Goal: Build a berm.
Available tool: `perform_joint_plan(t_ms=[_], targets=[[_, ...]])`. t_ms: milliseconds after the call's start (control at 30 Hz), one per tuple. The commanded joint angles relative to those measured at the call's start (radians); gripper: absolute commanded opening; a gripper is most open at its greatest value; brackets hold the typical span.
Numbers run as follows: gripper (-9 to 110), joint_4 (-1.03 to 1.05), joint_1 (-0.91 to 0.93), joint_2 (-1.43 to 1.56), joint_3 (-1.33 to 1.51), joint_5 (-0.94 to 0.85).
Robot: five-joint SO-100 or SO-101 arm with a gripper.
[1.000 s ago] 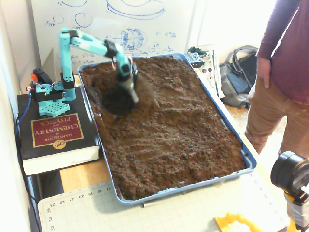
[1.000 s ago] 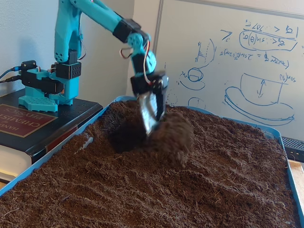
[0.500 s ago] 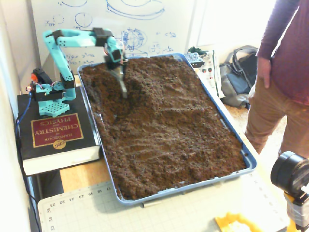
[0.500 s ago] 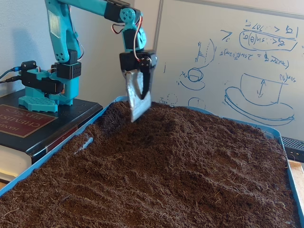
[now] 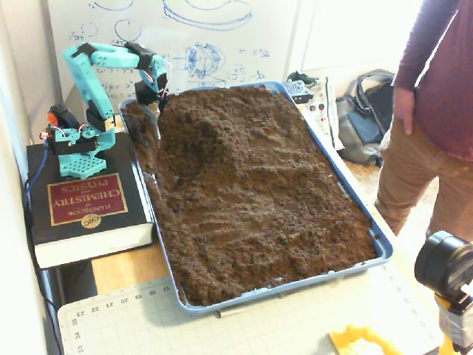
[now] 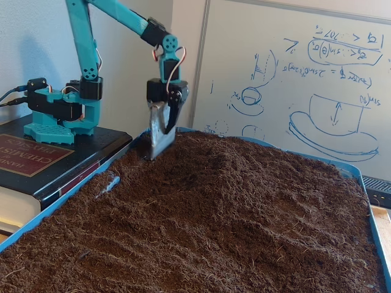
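Note:
A blue tray (image 5: 383, 249) (image 6: 72, 205) is filled with dark brown crumbly soil. The berm (image 5: 216, 124) (image 6: 227, 163) is a rounded mound at the tray's far end, higher than the rippled soil in front of it. My teal arm stands on a book to the left in both fixed views. Its gripper (image 5: 156, 127) (image 6: 155, 145) points straight down at the tray's far left corner, left of the berm. Its grey blade-like finger (image 6: 160, 129) touches the soil surface. The jaws look shut, with nothing visibly held between them.
A thick book (image 5: 83, 204) (image 6: 36, 160) carries the arm's base. A whiteboard (image 6: 293, 73) stands behind the tray. A person (image 5: 436, 111) stands at the right. A camera (image 5: 446, 268) and a cutting mat (image 5: 244, 325) lie near the front edge.
The gripper rose out of the soil, where it had pushed up a clump, swung left toward the tray's far corner, and came down to the surface there.

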Motion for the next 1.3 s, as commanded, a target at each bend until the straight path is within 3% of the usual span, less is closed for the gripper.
perform_joint_plan(t_ms=[0, 167, 467, 1267], targets=[[0, -0.158, -0.031, -0.095, 0.000, 0.028], [0, -0.259, -0.015, -0.314, -0.026, 0.015], [0, -0.258, 0.083, -0.334, -0.232, 0.017], [0, -0.253, 0.236, 0.051, -0.170, 0.017]])
